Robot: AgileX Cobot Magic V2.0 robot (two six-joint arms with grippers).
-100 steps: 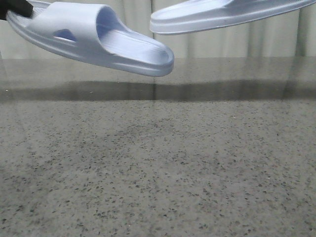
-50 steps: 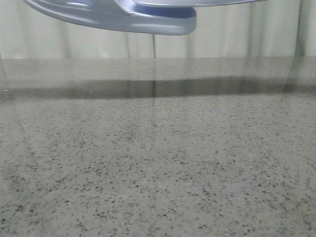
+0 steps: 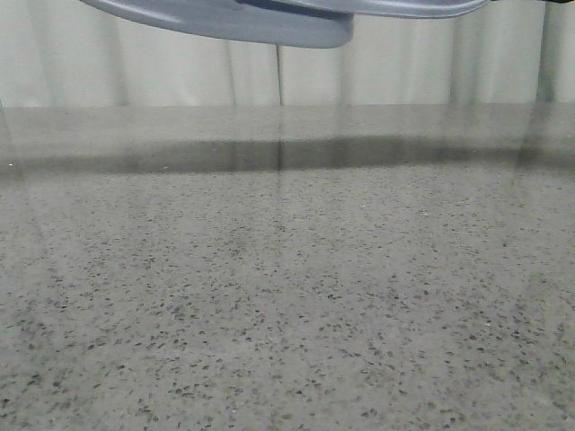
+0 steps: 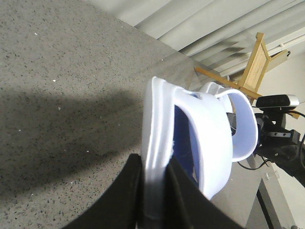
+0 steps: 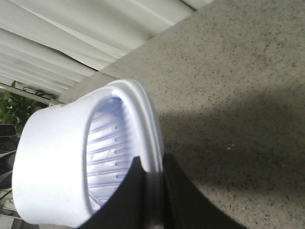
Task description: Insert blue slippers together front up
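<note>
Both pale blue slippers are held high above the speckled table [image 3: 287,296]. In the front view only their undersides show at the top edge: the left slipper [image 3: 225,22] and the right slipper [image 3: 404,7], overlapping near the middle. Only a bit of my right gripper shows in that view. In the left wrist view my left gripper [image 4: 155,191] is shut on the sole edge of its slipper [image 4: 155,119], and the other slipper's strap [image 4: 245,119] shows just beyond it. In the right wrist view my right gripper [image 5: 153,191] is shut on the sole rim of its slipper [image 5: 52,162].
A pale curtain [image 3: 404,63] hangs behind the table's far edge. A wooden frame [image 4: 257,62] is beyond the table's end. A green plant [image 5: 12,107] stands off the table.
Both slippers have risen toward the top of the front view and come together. They hung apart with the left strap in sight; now only overlapping soles show.
</note>
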